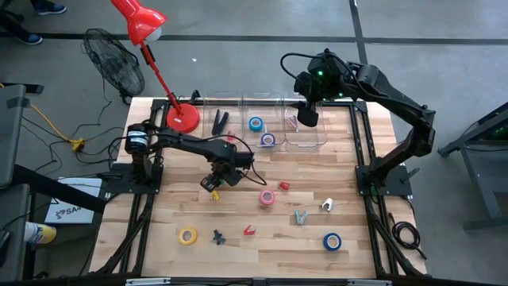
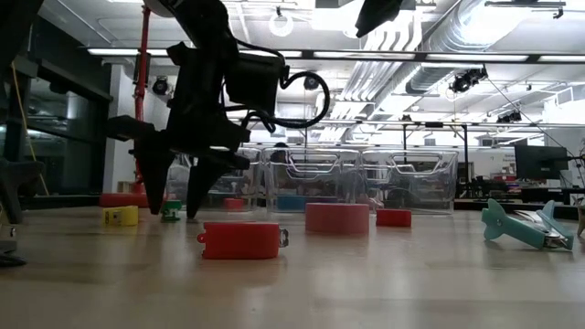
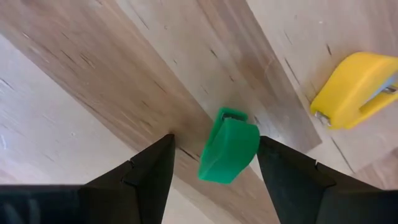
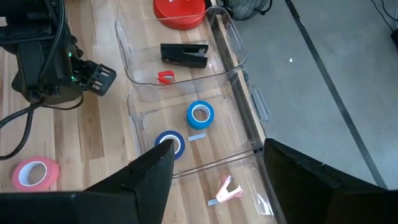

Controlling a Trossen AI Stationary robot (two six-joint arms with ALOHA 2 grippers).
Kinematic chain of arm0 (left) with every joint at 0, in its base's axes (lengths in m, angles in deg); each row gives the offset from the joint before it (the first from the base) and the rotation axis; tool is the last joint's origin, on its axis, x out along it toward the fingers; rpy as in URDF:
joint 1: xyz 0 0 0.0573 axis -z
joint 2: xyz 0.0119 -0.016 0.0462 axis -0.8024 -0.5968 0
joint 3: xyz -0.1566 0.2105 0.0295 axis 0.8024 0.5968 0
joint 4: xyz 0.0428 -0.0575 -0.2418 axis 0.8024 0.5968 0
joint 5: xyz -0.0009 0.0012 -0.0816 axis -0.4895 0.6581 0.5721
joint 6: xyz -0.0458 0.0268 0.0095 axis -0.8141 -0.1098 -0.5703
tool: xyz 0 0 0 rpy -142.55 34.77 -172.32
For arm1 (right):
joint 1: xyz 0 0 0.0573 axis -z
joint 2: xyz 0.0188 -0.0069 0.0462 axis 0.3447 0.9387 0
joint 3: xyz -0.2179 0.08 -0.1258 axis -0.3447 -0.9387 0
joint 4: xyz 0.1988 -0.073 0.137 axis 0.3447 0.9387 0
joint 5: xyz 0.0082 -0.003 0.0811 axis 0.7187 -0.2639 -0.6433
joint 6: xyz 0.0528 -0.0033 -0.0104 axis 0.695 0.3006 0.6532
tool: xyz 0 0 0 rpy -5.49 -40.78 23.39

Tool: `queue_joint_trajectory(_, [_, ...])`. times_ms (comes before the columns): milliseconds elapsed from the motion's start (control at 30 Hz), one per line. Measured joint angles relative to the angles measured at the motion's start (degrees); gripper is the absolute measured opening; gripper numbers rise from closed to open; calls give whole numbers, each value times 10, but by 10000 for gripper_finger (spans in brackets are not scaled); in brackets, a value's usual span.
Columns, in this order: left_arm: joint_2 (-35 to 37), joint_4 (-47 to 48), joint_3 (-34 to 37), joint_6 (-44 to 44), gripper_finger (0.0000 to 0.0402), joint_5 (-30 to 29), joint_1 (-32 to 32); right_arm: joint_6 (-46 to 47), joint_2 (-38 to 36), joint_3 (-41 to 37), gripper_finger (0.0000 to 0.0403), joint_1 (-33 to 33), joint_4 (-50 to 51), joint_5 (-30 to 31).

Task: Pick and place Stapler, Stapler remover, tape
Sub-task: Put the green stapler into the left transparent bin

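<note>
1. Left hand [image 3: 214, 168], fingers spread and empty, straddles a green stapler on the desk [image 3: 74, 137].
2. Right hand [image 4: 214, 180], released, hovers above clear bins [image 4: 186, 124] holding two blue tape rolls [image 4: 200, 114]; pink tape [image 1: 267, 198], yellow tape [image 1: 187, 236] and others lie unsorted.

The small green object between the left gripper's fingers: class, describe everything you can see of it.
The small green object looks like smooth, glossy plastic, a short rounded body with a darker open slot at one end. It lies on the wooden table, across a seam between boards. The left gripper hangs open over it, one dark finger on each side, neither visibly touching. A yellow stapler lies close by, apart from it. Its underside is hidden.
</note>
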Motion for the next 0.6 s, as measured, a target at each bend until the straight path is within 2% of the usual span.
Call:
queue_joint_trajectory(133, [0,-5,10,0,222,-1,0,0,0,0,237,0,0,0])
queue_joint_trajectory(233, [0,-7,13,0,204,-11,0,0,0,0,237,0,0,0])
queue_joint_trajectory(533, [-2,-13,13,-2,83,-17,0,0,0,0,237,0,0,0])
queue_joint_trajectory(600, [-1,-11,13,-9,67,-17,0,0,0,0,237,0,0,0])
